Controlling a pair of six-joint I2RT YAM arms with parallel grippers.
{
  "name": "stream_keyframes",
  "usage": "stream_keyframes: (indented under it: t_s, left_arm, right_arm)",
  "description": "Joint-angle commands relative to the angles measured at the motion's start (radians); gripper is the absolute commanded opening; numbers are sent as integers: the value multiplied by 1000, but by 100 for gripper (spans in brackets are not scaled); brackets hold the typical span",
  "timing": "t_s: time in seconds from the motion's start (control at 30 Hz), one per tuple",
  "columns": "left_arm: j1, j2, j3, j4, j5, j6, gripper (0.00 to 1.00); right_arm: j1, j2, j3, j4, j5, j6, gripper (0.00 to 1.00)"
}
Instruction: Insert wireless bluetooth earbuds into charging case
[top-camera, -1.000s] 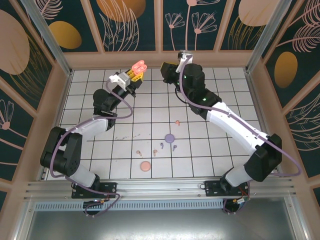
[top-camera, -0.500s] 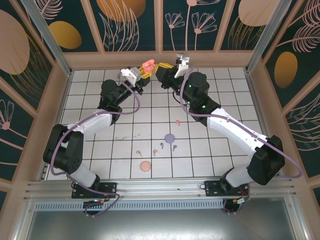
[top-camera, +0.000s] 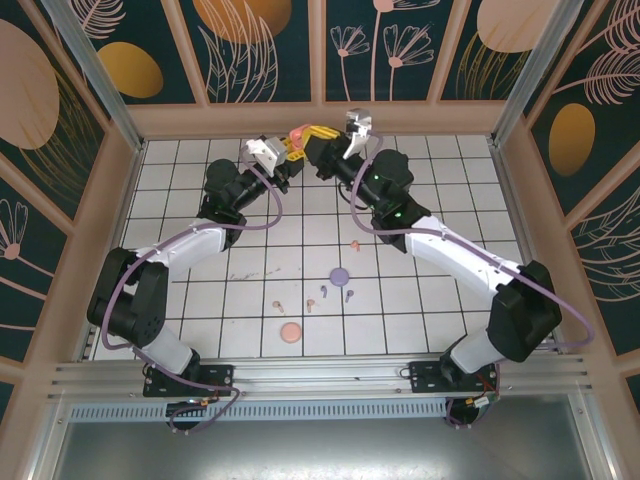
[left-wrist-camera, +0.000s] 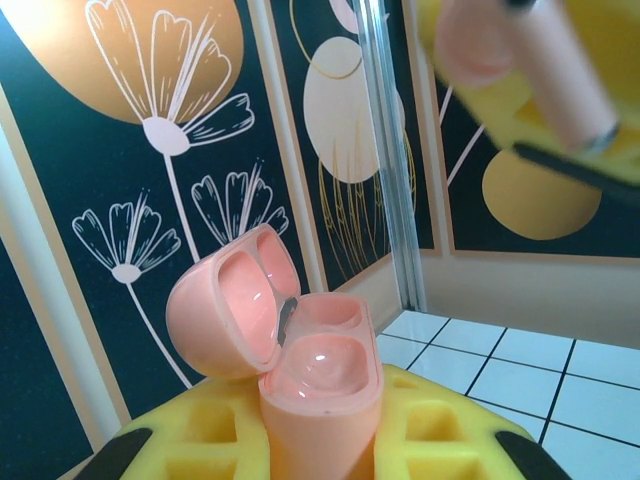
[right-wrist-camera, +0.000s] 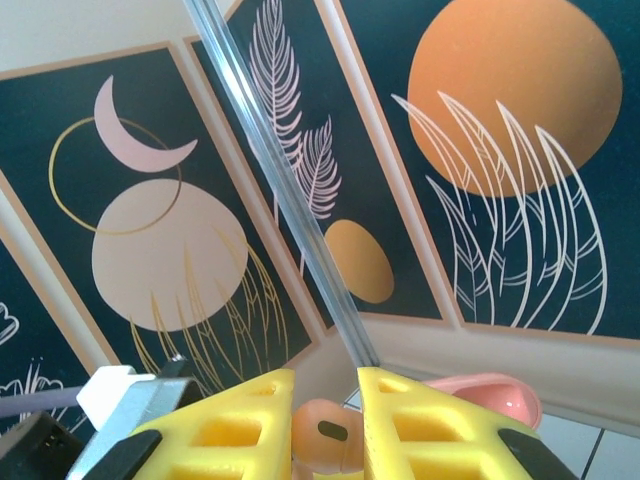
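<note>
Above far tabletop (top-camera: 470, 160), left fingers (left-wrist-camera: 200, 440) clamp open pink case (left-wrist-camera: 300, 370); right fingers (right-wrist-camera: 240, 420) pinch salmon earbud (right-wrist-camera: 325, 432) beside it.

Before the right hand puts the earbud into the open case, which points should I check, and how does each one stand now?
1. Lid of the salmon-pink plastic charging case open: ok.
2. Its two wells empty: ok.
3. Left hand shut on the case: ok.
4. Right hand holding the small salmon-orange stemmed earbud: ok.
5. Earbud lined up over a well: not ok, off to the side.
6. Stem direction: cannot tell.
</note>
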Motion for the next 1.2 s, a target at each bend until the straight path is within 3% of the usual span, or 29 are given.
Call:
stream_keyframes:
  t_s: [0.0, 0.57, 1.17]
  left_arm:
    - [-7, -13, 23, 15, 22, -1, 0]
    - [-17, -37, 19, -4, 39, 19, 0]
    - [-20, -35, 25, -14, 45, 17, 0]
  right_arm:
    - [7, 24, 15, 66, -32, -1, 20]
    - [-8, 83, 34, 73, -30, 12, 19]
    - [-21, 47, 22, 116, -32, 33, 18]
